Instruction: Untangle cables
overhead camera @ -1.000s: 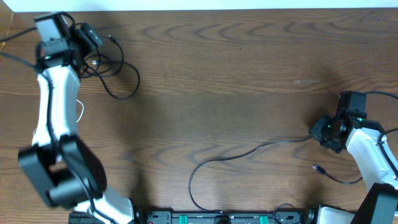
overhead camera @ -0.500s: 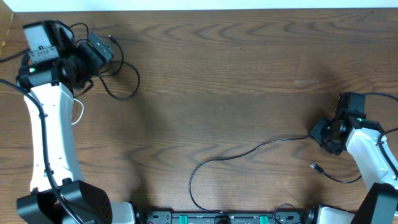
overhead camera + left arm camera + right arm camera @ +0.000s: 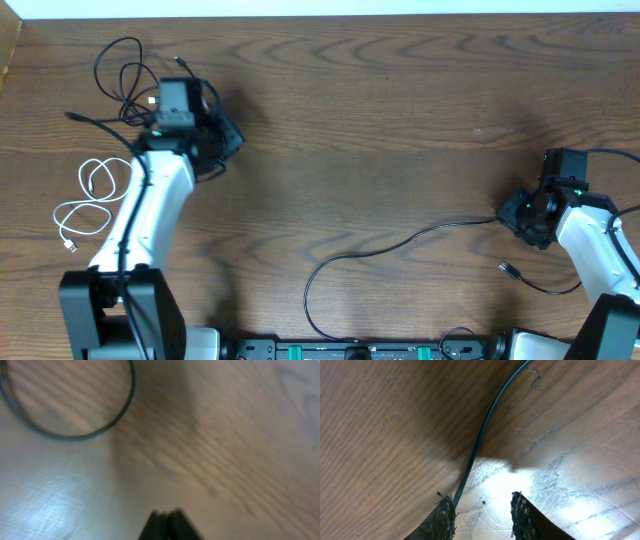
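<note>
A loose tangle of black cable [image 3: 127, 76] lies at the far left corner, and one loop of it [image 3: 75, 436] shows in the left wrist view. A coiled white cable [image 3: 88, 197] rests on the left side, beside my left arm. My left gripper [image 3: 228, 138] [image 3: 167, 516] hovers right of the tangle, shut with nothing in it. A long black cable [image 3: 390, 245] [image 3: 481, 435] crosses the middle to my right gripper [image 3: 512, 212] [image 3: 482, 505]. That gripper stands open, and the cable runs along the inside of its left finger [image 3: 445, 515].
A short black cable [image 3: 535, 283] with a small plug lies near the front right, beside my right arm. The right arm's own thicker leads run off at the right edge [image 3: 610, 152]. The table's far edge [image 3: 320, 14] is close behind the tangle.
My left arm has swung from the far left corner to the right, away from the tangle, and its jaws have shut. The white cable is now uncovered. My right gripper has opened.
</note>
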